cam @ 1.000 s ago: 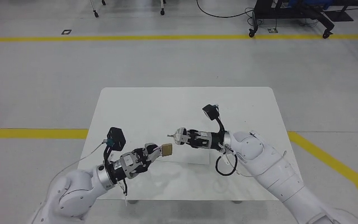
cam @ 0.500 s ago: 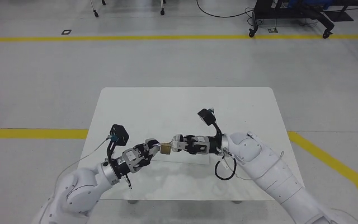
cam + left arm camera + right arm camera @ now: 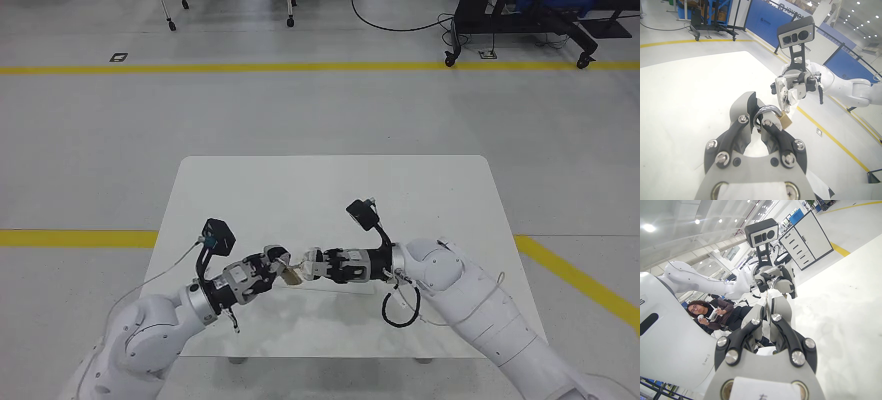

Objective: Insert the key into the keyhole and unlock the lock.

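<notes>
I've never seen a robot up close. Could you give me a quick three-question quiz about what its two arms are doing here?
1. True or false: the padlock lies flat on the table.
2. Which claw grips the padlock's shackle? A) left claw B) right claw
3. Fill in: the padlock's body is ___ coloured.
Key: 1 false, it is held above the table; 2 A; 3 brass.

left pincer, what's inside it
A brass padlock: the left pincer pinches its shackle, body toward the right pincer, whose tips cover the keyhole and the key's blade.
</notes>
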Action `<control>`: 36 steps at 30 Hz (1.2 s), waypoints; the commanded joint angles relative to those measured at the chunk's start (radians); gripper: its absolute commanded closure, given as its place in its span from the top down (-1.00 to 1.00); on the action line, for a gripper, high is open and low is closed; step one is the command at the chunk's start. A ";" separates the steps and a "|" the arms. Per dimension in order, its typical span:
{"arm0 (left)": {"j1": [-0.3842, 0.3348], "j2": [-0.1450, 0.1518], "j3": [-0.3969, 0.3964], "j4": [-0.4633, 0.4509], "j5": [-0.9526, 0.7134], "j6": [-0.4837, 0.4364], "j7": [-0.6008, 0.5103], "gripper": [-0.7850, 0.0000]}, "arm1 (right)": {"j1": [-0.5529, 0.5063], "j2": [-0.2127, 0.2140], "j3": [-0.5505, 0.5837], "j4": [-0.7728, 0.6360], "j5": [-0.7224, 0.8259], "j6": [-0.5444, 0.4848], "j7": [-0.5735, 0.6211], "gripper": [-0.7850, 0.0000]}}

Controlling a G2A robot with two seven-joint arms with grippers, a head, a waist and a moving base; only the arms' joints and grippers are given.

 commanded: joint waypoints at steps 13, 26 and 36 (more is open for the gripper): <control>-0.254 -0.001 0.086 0.370 -1.043 0.074 -0.755 -1.00 | -0.091 0.026 0.161 0.019 0.098 -0.151 -0.107 -1.00; -0.450 -0.034 0.212 0.614 -1.257 0.231 -1.124 -1.00 | -0.150 0.038 0.227 -0.021 0.069 -0.144 -0.137 -1.00; -0.445 -0.048 0.243 0.675 -1.443 0.503 -1.146 -1.00 | -0.157 0.039 0.237 -0.033 0.044 -0.133 -0.148 -1.00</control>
